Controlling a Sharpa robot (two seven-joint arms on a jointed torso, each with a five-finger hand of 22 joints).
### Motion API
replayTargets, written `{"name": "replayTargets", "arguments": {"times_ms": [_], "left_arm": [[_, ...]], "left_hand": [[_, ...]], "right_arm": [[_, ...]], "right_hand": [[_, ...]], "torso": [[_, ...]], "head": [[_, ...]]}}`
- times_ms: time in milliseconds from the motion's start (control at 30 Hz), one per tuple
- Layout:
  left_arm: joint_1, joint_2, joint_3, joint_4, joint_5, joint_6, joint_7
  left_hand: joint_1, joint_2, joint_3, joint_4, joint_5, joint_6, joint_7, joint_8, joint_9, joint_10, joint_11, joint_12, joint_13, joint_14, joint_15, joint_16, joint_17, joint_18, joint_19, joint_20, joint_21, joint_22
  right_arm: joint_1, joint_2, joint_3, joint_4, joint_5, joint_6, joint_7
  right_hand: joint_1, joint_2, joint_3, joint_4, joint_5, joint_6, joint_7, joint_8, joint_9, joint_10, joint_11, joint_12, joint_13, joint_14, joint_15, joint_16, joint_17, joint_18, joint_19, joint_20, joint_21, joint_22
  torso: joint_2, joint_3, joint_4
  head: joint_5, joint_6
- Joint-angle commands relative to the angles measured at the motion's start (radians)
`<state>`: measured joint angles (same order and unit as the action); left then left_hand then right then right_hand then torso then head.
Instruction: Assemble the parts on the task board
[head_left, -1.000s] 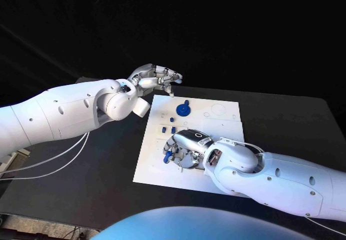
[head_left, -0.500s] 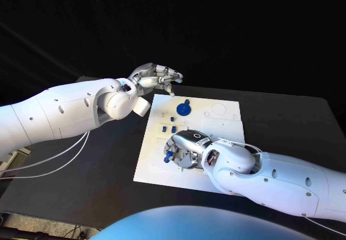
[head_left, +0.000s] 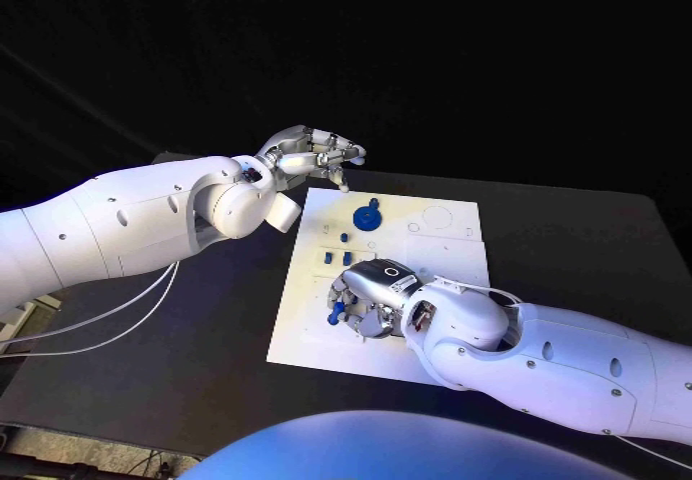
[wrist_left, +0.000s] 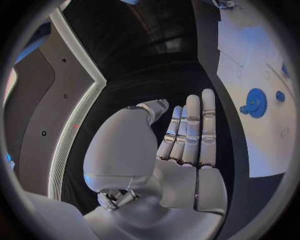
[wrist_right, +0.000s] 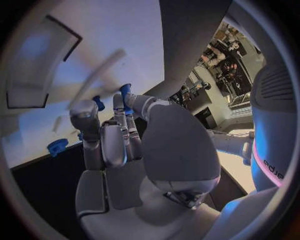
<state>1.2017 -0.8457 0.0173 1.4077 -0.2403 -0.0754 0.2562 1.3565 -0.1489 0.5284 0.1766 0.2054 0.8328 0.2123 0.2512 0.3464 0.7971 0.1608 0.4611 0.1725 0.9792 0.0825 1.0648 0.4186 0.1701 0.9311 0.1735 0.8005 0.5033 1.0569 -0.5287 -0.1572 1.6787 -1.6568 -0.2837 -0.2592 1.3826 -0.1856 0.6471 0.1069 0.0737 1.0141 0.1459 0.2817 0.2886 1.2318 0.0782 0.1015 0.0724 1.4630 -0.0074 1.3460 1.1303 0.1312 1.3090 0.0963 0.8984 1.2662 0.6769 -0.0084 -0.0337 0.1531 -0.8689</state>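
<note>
While the right hand (head_left: 368, 295) works over the near-left part of the task board (head_left: 447, 262), its fingers curl down around a small blue part (wrist_right: 125, 91), which the right wrist view shows pinched between fingertips well above the white surface. A grip this high above the plate suggests the piece is being carried to, or away from, a socket there; which of the two cannot be told. The left hand (head_left: 310, 152) hangs above the far-left corner of the board, holding nothing; in the left wrist view its fingers (wrist_left: 200, 127) lie straight and close together with the palm flat, a posture that keeps it clear of the work. The blue gear (head_left: 368, 216) stands on the far part of the board, well apart from the right hand, with smaller blue pieces (head_left: 336, 259) in a row between the two. The board sits in the middle of the black desk (head_left: 577, 250), its left and far edges uncovered, its near-right corner hidden under the right forearm. Open room lies to the right of the gear, where the plate is bare; the left arm crowds the far-left approach, so any move toward the gear is probably easier from the right.
</note>
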Motion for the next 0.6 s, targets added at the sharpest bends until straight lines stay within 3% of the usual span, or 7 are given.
{"name": "replayTargets", "arguments": {"times_ms": [33,133,267,600], "left_arm": [[0.000,0.001,0.000,0.002,-0.001,0.016,0.005],[0.000,0.001,0.000,0.003,-0.001,0.016,0.005],[0.000,0.000,0.000,0.003,-0.001,0.016,0.005],[0.000,0.001,0.000,0.003,-0.001,0.017,0.005]], "left_hand": [[-0.008,0.003,0.003,0.005,0.004,-0.008,0.002,0.005,0.000,-0.007,-0.003,0.004,-0.001,-0.006,0.001,0.000,-0.001,0.013,0.002,0.002,-0.007,-0.001],[-0.009,0.003,0.003,0.006,0.004,-0.008,0.003,0.006,0.000,-0.008,-0.003,0.005,-0.001,-0.006,0.001,0.000,-0.001,0.013,0.002,0.002,-0.008,-0.002],[-0.009,0.003,0.003,0.006,0.004,-0.008,0.003,0.006,0.000,-0.008,-0.003,0.005,-0.001,-0.006,0.001,0.000,-0.001,0.013,0.002,0.002,-0.008,-0.002],[-0.009,0.003,0.003,0.007,0.004,-0.009,0.003,0.006,0.000,-0.009,-0.002,0.005,-0.001,-0.006,0.001,0.000,-0.001,0.013,0.002,0.002,-0.008,-0.002]], "right_arm": [[-0.004,0.000,-0.003,-0.001,0.000,0.032,0.006],[-0.004,0.001,-0.003,0.000,0.015,0.036,0.015],[-0.004,0.003,-0.003,-0.002,0.028,0.037,0.023],[-0.004,0.002,-0.004,-0.003,0.039,0.008,0.026]], "right_hand": [[-0.042,-0.031,-0.030,0.001,-0.003,-0.032,0.006,-0.007,0.058,-0.012,0.005,-0.005,0.000,0.016,0.010,-0.003,0.000,-0.004,-0.005,0.005,-0.007,-0.002],[-0.066,-0.051,-0.054,0.006,-0.004,-0.060,0.009,-0.025,0.049,-0.019,0.008,-0.005,0.002,0.016,0.012,-0.003,-0.001,-0.004,-0.005,0.009,-0.012,-0.003],[-0.074,-0.058,-0.067,0.007,-0.003,-0.079,0.012,-0.039,0.042,-0.031,0.012,-0.007,0.002,0.013,0.015,-0.008,-0.009,0.000,-0.014,0.011,-0.035,-0.012],[-0.078,-0.060,-0.076,0.008,-0.003,-0.092,0.014,-0.048,0.037,-0.044,0.015,-0.007,0.002,0.012,0.017,-0.010,-0.013,0.002,-0.018,0.013,-0.046,-0.017]], "torso": [[0.000,-0.0009,0.0000],[0.000,-0.0009,0.0003],[0.000,-0.0013,0.0005],[0.000,-0.0017,0.0005]], "head": [[-0.001,0.000],[-0.002,-0.002],[-0.002,-0.004],[-0.002,-0.004]]}}
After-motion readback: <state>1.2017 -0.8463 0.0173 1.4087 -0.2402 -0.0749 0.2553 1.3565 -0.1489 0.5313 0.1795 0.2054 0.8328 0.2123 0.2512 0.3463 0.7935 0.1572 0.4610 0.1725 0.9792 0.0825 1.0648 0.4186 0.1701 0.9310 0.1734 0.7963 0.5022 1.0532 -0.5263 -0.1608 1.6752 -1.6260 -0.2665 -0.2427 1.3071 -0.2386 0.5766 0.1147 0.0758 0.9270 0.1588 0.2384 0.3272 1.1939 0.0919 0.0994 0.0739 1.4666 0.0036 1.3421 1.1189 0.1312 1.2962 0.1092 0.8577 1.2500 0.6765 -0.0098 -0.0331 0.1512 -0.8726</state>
